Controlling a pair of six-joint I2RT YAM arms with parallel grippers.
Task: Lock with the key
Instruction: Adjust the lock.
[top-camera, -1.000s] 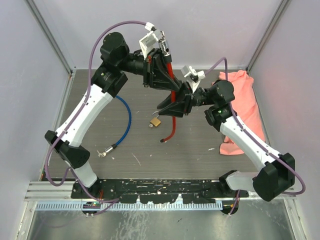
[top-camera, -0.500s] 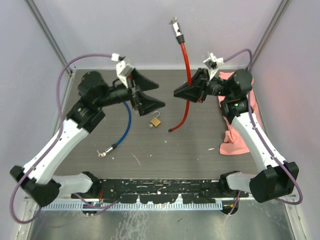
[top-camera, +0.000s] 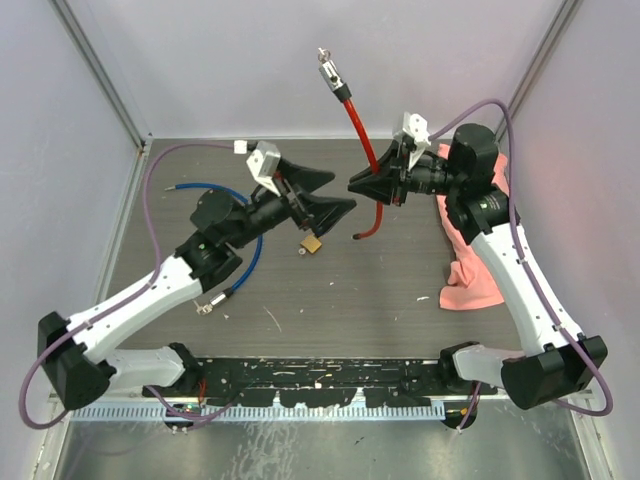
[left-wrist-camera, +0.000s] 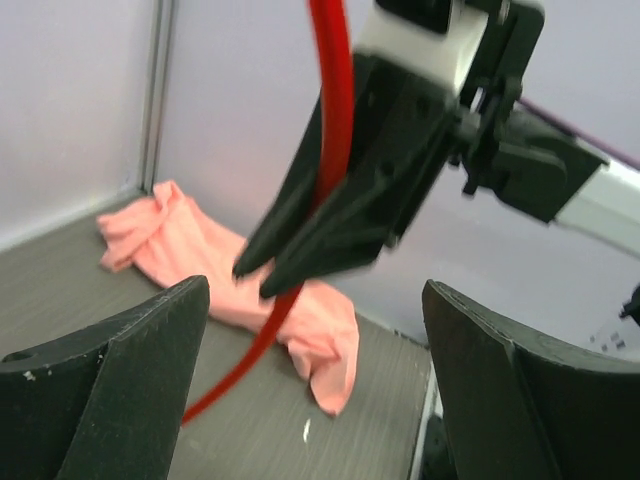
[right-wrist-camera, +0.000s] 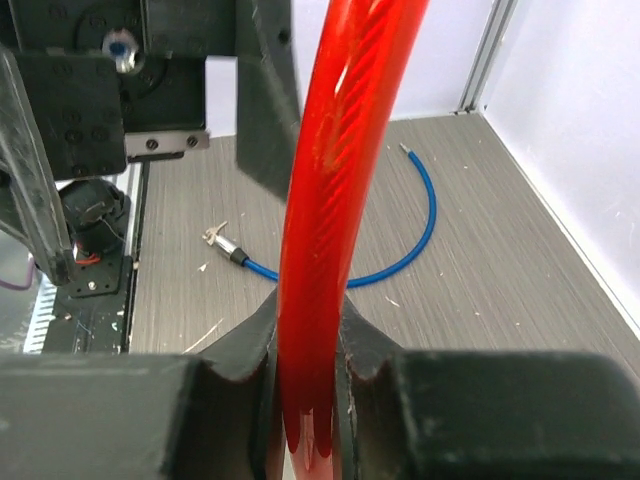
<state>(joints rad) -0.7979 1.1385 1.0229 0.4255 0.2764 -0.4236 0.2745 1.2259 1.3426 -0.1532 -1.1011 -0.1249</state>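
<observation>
Overhead alone: probable padlock (top-camera: 313, 243) on table (top-camera: 350, 300) | right fingers (top-camera: 372, 183) clamp red cable (top-camera: 357, 120) | left fingers (left-wrist-camera: 110, 390) apart

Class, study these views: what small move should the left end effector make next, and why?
Probably move the left end effector onto the red cable. It is open and empty close to the red cable, well above the padlock, which lies loose on the table, while the right end effector holds the red cable aloft.

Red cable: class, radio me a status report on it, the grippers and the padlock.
Right gripper shut on red cable. Left gripper open, empty, facing it. Padlock lies below, untouched. Nothing between grippers.
</observation>
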